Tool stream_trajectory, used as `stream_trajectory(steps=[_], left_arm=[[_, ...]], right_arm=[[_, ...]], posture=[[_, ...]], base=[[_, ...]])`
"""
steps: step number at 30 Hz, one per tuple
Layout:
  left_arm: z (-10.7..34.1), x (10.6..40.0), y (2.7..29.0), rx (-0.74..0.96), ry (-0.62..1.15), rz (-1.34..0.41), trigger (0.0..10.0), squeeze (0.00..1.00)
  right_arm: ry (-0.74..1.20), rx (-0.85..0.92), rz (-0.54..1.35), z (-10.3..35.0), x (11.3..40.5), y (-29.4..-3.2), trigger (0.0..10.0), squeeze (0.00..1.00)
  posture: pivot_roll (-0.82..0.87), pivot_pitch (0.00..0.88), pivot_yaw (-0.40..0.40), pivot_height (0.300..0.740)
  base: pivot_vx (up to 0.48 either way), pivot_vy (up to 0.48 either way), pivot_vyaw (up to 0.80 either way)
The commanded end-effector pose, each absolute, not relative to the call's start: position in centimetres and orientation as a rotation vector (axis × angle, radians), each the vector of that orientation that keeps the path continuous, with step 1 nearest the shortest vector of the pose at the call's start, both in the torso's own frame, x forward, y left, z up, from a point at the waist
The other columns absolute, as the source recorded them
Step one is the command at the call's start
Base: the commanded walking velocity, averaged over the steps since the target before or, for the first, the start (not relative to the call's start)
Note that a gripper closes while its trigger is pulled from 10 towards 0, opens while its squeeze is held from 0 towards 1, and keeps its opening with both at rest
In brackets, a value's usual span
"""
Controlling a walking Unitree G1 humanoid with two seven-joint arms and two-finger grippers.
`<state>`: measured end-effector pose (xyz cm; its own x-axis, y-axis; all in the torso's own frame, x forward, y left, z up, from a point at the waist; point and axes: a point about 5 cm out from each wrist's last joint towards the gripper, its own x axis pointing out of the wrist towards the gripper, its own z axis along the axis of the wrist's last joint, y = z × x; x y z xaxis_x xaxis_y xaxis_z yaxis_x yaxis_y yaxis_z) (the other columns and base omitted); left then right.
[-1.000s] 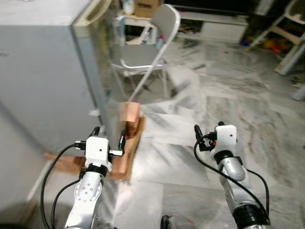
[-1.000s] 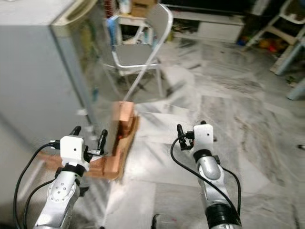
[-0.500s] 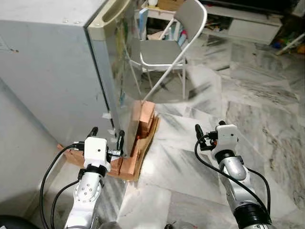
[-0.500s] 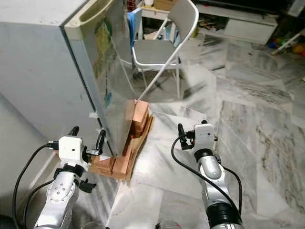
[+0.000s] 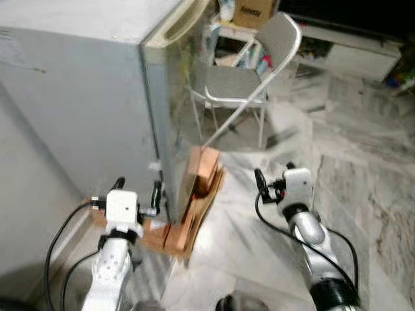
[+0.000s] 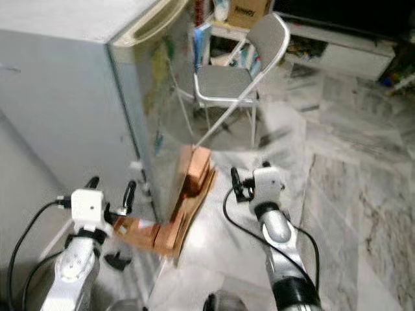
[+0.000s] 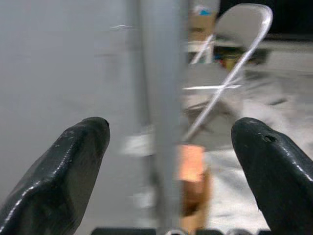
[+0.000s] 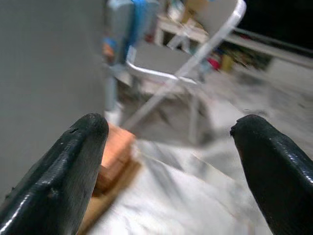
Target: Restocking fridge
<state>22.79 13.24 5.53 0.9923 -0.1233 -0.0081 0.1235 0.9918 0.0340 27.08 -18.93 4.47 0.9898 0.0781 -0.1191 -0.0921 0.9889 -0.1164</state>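
Fridge [image 5: 97, 97], grey, tall, door shut

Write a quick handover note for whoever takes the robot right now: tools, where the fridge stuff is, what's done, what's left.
Left tool: open, holding nothing, raised close to the fridge, near its front corner.
Right tool: open, holding nothing, raised over the marble floor.
Fridge: door shut; it sits on flattened cardboard.
Folding chair stands just beyond the fridge.
Done: robot is at the fridge.
Left: open the door and restock; no stock items can be made out.
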Motion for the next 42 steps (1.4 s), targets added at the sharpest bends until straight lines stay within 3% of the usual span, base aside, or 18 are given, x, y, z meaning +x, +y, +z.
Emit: stream_trajectory(steps=[1,8,15,21,25,33,42], left_arm=[[5.8,22.8,13.9,0.057,-0.005,-0.109,10.0,0.00],[5.4,22.6,14.8,0.012,0.032,-0.064,10.0,0.00],[5.9,23.8,15.6,0.036,0.017,-0.072,10.0,0.00],[6.7,25.5,16.4,0.012,0.002,-0.062,10.0,0.00],[7.5,26.8,16.6,0.009,-0.018,-0.058,10.0,0.00],[8.7,28.5,16.5,0.009,-0.049,-0.091,10.0,0.00],[8.3,29.1,14.4,0.030,-0.045,-0.183,10.0,0.00]], right_arm=[[0.093,-0.111,0.103,5.0,27.6,-18.4,10.0,0.00],[0.105,-0.109,0.101,4.9,27.5,-18.3,10.0,0.00],[0.101,-0.067,0.104,5.4,27.3,-17.8,10.0,0.00],[0.129,-0.010,0.172,5.3,25.2,-16.3,10.0,0.00],[0.141,-0.001,0.149,5.6,24.8,-17.0,10.0,0.00],[0.108,0.003,0.142,8.3,24.8,-17.8,10.0,0.00],[0.120,-0.002,0.143,8.7,24.3,-17.8,10.0,0.00]], posture=[[0.09,0.053,-0.060,0.740],[0.09,0.062,-0.067,0.740],[0.10,0.077,-0.089,0.740],[0.09,0.089,-0.082,0.740],[0.07,0.095,-0.074,0.740],[0.02,0.133,-0.056,0.740],[0.00,0.132,-0.045,0.740]], base=[[0.000,0.000,0.00],[0.000,0.000,-0.43],[0.000,0.000,-0.08],[0.000,0.000,0.00],[0.000,0.000,0.00],[0.000,0.000,0.00],[0.000,0.000,0.00]])
